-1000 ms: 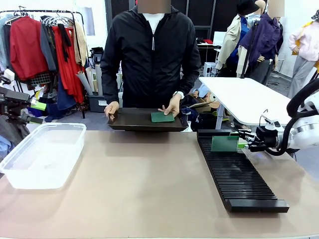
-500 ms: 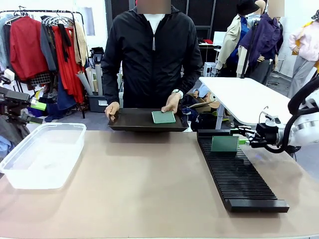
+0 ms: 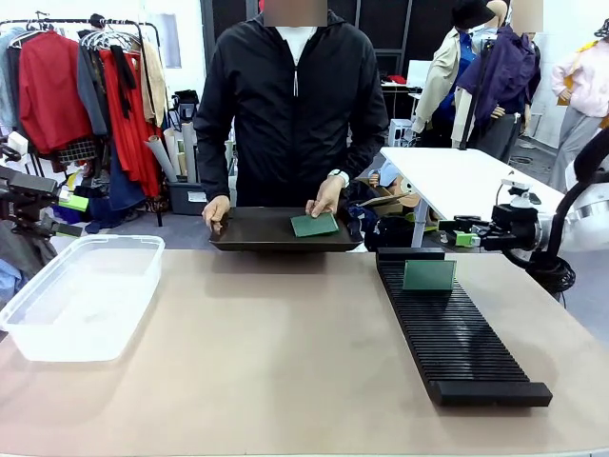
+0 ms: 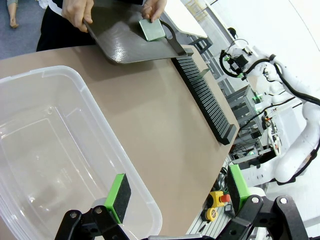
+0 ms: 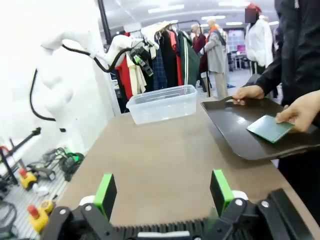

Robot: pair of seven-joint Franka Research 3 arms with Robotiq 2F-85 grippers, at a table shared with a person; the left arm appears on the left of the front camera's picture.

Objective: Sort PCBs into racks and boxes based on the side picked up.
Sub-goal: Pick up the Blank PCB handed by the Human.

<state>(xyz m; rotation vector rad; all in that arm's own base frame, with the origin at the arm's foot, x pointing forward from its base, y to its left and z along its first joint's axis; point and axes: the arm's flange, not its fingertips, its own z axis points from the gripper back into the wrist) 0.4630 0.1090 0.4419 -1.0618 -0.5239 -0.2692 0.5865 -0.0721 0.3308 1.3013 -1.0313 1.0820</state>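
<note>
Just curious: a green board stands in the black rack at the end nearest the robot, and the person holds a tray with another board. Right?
Not quite: the front view shows the standing board in the rack at its far end, nearest the person. The person does hold a tray with a second board.

The right fingers (image 5: 106, 194) are spread wide with nothing between them. Just below their tips lies the rack (image 5: 165, 231), with 1 PCB (image 3: 428, 275) upright in it. Ahead of them bare worktop (image 5: 165, 145) runs to the box (image 5: 162, 104). Off to 1 side the tray (image 5: 235, 131) and a person's hand (image 5: 302, 111) block passage. Under the left fingers (image 4: 118, 195) sits the box wall, with bare worktop beyond.
</note>
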